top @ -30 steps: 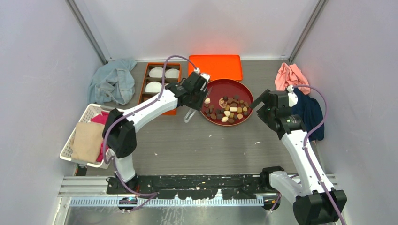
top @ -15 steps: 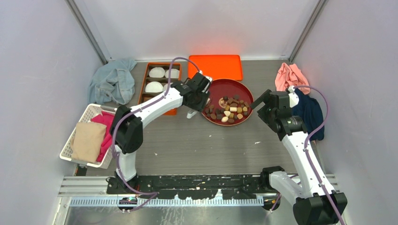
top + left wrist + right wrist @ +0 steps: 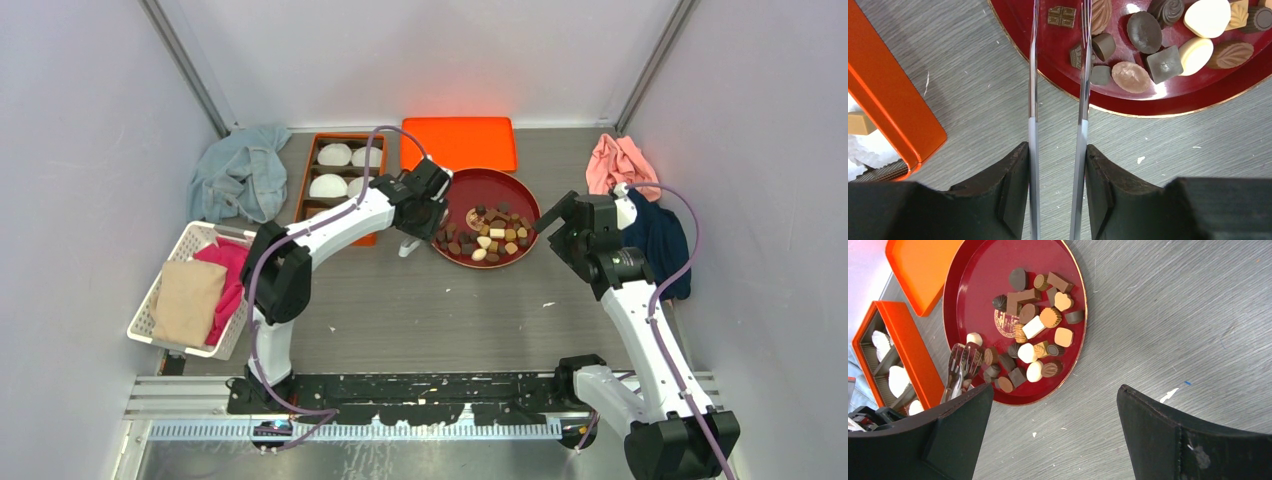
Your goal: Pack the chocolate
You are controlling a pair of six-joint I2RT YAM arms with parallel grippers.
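Note:
The chocolate (image 3: 490, 235), several dark, tan and cream pieces, lies on a round red plate (image 3: 500, 190). My left gripper (image 3: 420, 222) is shut on metal tongs (image 3: 1083, 75). Their two blades stand a little apart and reach over the plate's near-left rim (image 3: 1168, 95), beside dark pieces (image 3: 1143, 32). A small brown piece shows between the blades. In the right wrist view the tongs (image 3: 960, 365) touch the edge of the pile (image 3: 1033, 327). My right gripper (image 3: 552, 225) hangs open and holds nothing over bare table, right of the plate. The orange box (image 3: 310, 195) holds white paper cups; one tan piece (image 3: 858, 123) lies in it.
The orange lid (image 3: 459, 143) lies behind the plate. At the left edge a white basket (image 3: 150, 310) holds cloths. A blue cloth (image 3: 240, 175) is bunched at the back left, a pink one (image 3: 620, 165) and a dark one (image 3: 655, 240) at the right.
My left gripper has come down a little with the tongs, closer to the plate's rim. The right arm has stayed still.

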